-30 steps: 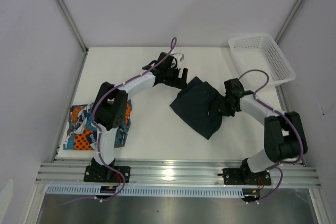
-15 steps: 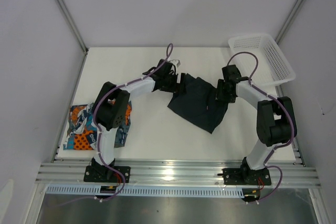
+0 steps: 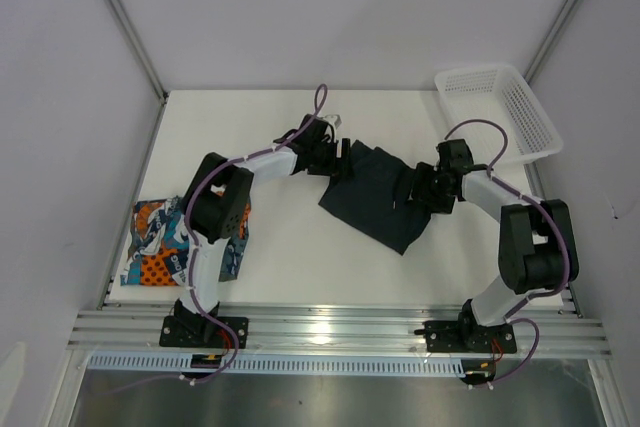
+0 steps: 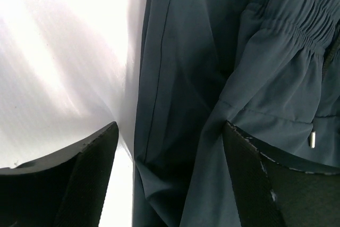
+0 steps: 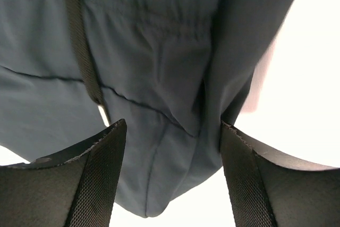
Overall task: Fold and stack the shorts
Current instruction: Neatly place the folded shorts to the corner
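The plain dark navy shorts (image 3: 372,199) lie crumpled in the middle of the table. My left gripper (image 3: 344,161) is at their far left edge. In the left wrist view it (image 4: 170,171) is open, with a fold of the shorts (image 4: 212,67) between its fingers and the elastic waistband at upper right. My right gripper (image 3: 420,190) is at the shorts' right edge. It (image 5: 172,171) is open and straddles a hanging corner of the cloth (image 5: 159,57) without pinching it. The printed orange and teal shorts (image 3: 158,245) lie folded at the near left, partly behind the left arm.
A white mesh basket (image 3: 527,119) stands at the far right corner. Grey walls close in the table on the left, back and right. The aluminium rail (image 3: 330,327) with both arm bases runs along the near edge.
My right gripper has opened and let go of the dark shorts' right edge, which dropped flatter onto the table. My left gripper has come down against the shorts' left edge.
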